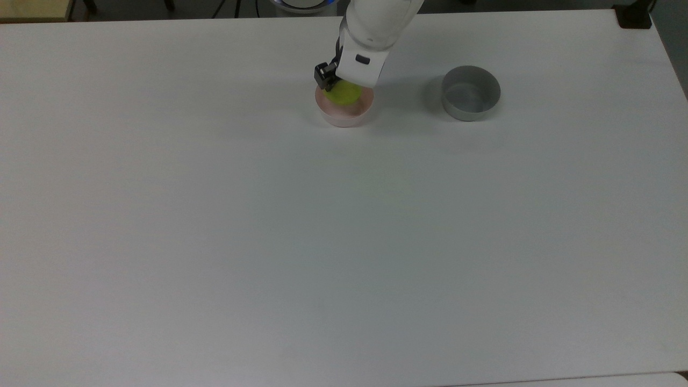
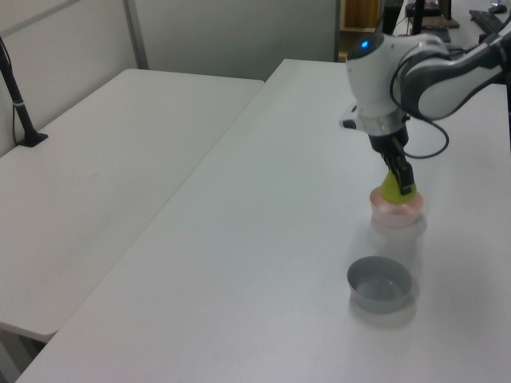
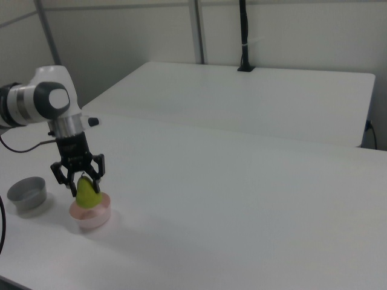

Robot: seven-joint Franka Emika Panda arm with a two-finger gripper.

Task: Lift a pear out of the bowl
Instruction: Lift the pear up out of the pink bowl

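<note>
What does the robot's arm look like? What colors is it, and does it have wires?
The arm is smooth, rounded and mostly white, with grey bands at its joints and a small blue light near the wrist. A thin black cable loops off its side. The gripper at the end is black, with two finger-like prongs, and has a white block above it bearing a small dark mark.

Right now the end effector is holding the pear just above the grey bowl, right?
Not the grey bowl. In the right view the end effector holds the pear just above the pink bowl; the grey one stands apart, empty.
</note>
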